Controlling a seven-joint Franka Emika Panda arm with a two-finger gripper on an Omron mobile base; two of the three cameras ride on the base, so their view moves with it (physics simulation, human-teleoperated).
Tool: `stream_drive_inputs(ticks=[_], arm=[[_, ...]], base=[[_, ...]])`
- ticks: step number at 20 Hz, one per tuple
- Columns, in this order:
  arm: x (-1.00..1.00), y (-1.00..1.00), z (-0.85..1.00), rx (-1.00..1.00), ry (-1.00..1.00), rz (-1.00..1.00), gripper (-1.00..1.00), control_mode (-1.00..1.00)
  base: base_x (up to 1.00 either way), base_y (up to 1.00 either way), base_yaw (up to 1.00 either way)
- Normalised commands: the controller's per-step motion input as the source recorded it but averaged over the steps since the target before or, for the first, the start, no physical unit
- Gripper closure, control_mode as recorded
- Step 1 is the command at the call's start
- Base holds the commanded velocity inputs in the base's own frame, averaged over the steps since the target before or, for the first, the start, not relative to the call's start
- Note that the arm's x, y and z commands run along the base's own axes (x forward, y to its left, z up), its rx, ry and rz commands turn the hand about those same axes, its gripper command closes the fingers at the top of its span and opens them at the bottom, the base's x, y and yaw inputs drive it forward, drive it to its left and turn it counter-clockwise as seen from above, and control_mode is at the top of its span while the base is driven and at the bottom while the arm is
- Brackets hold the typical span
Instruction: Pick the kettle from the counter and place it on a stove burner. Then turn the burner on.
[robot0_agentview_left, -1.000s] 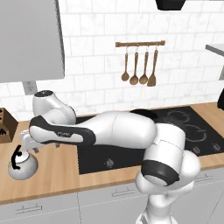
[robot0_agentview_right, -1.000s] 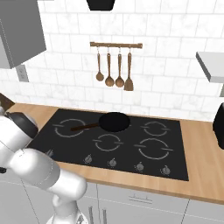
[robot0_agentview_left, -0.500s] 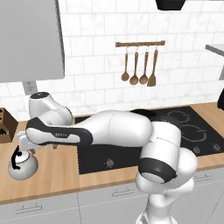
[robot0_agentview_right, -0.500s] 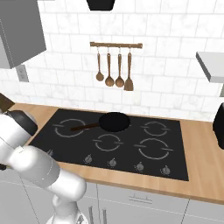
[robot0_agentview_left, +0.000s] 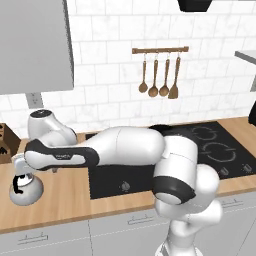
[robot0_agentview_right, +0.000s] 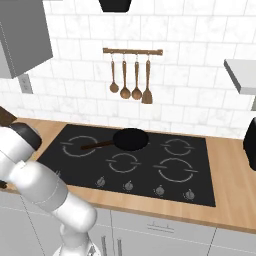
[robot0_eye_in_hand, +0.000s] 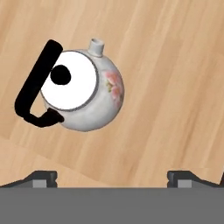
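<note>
Hand view looks straight down on the kettle (robot0_eye_in_hand: 83, 94), which sits upright on the counter (robot0_eye_in_hand: 175, 87), its black arched handle (robot0_eye_in_hand: 35, 85) to one side, black lid knob on the white lid and a short spout toward the top of the picture. The gripper (robot0_eye_in_hand: 113, 177) hangs above it with its 2 fingertips (robot0_eye_in_hand: 41, 177) spread wide and released, grasping nothing; the kettle lies ahead of them, nearer the left tip. In the left base view the kettle (robot0_agentview_left: 25, 189) stands on the counter (robot0_agentview_left: 65, 197) left of the black glass cooktop (robot0_agentview_left: 120, 177), under the arm's hand. In the right base view a black frying pan (robot0_agentview_right: 129, 139) rests on the cooktop (robot0_agentview_right: 75, 162), near a smaller stove burner (robot0_agentview_right: 124, 163).
</note>
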Motion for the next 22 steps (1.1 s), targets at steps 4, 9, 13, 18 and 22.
stream_drive_inputs(ticks=[4, 9, 13, 18, 22], arm=[[0.0, 0.53, 0.0, 0.0, 0.05, 0.05, -1.0, -1.0], [0.1, 0.45, 0.0, 0.0, 0.0, 0.02, -1.0, -1.0], [0.27, 0.19, 0.0, 0.0, 0.0, 0.0, -1.0, -1.0], [0.14, 0.01, -0.1, 0.0, 0.0, 0.0, -1.0, -1.0], [0.13, 0.01, -0.24, 0.0, 0.0, 0.0, -1.0, -1.0]], base=[[0.0, 0.0, 0.0], [0.0, 0.0, 0.0], [0.0, 0.0, 0.0], [0.0, 0.0, 0.0], [0.0, 0.0, 0.0]])
